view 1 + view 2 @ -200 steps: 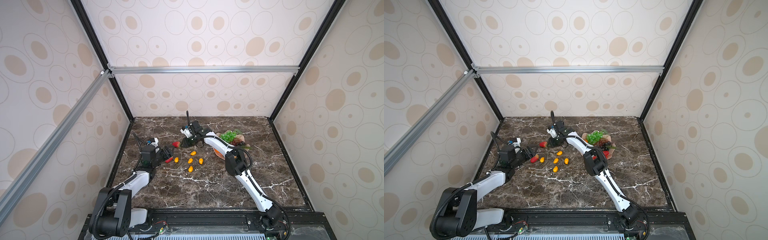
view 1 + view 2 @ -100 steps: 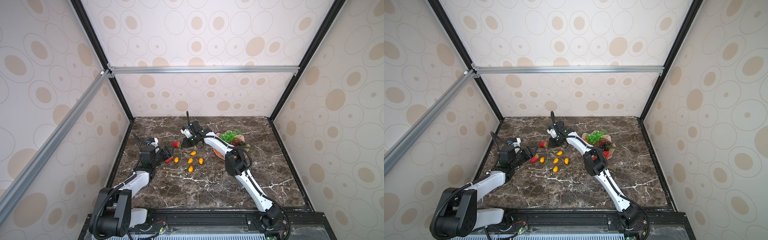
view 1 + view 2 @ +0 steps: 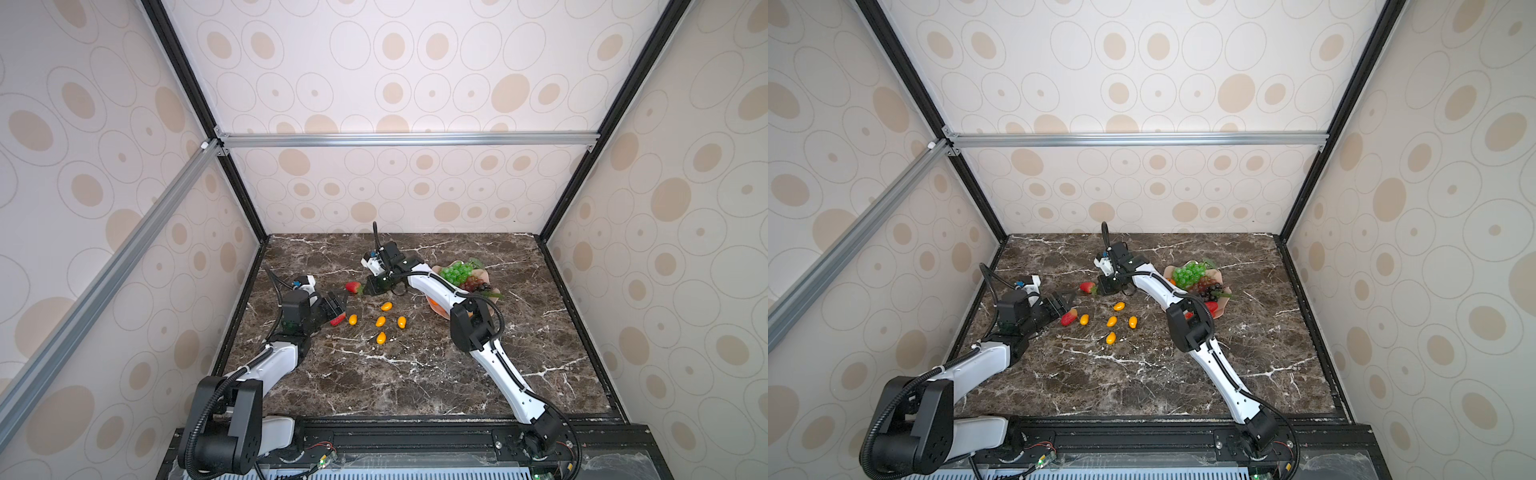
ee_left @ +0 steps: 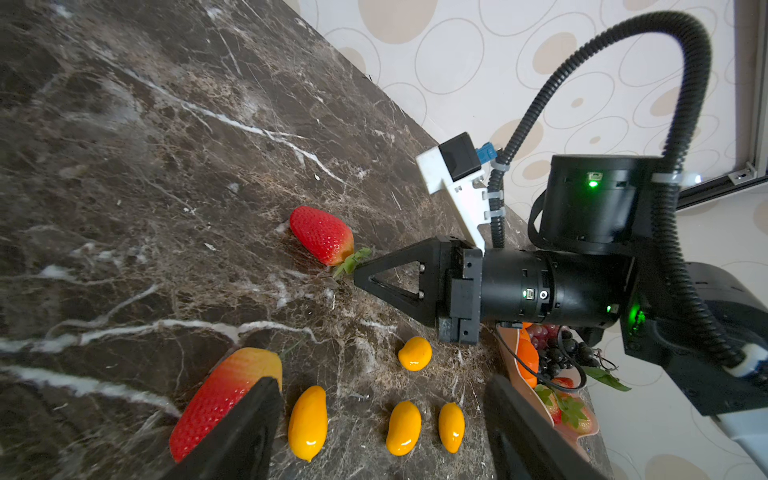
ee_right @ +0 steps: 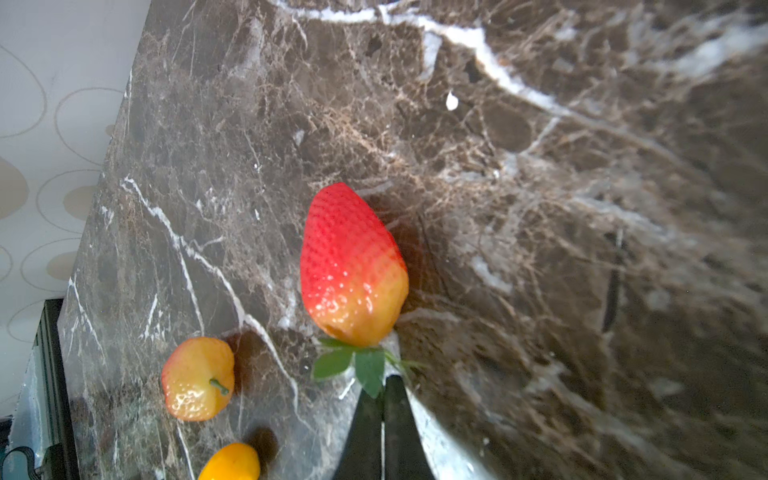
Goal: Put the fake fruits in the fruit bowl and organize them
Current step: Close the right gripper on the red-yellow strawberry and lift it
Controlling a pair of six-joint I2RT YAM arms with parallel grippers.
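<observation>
1. At the right gripper (image 5: pixel 383 388): pressed shut tip to tip, touching the green leaves of the leafed strawberry (image 5: pixel 351 266), which lies flat on the marble table (image 3: pixel 415 374). Cannot tell whether a leaf is pinched.
2. At the left gripper (image 4: pixel 380 382): spread wide, holding nothing, one finger just beside the second strawberry (image 4: pixel 224 399).
3. In front of the right gripper and to the right of the left one: five kumquats (image 3: pixel 380 321) loose on the marble, close together. To their right, partly behind the right arm (image 3: pixel 432 286): the fruit bowl (image 3: pixel 484 274) with green grapes (image 3: pixel 457 272) and dark grapes (image 3: pixel 473 284).
4. Bare marble across the front half and right of the bowl. Left gripper near the table's left edge.
5. From the right wrist alone: meeting fingertips and leaves up close. From the left wrist: only four kumquats. In a top view: a third strawberry (image 3: pixel 1211 307) at the bowl's front rim.
</observation>
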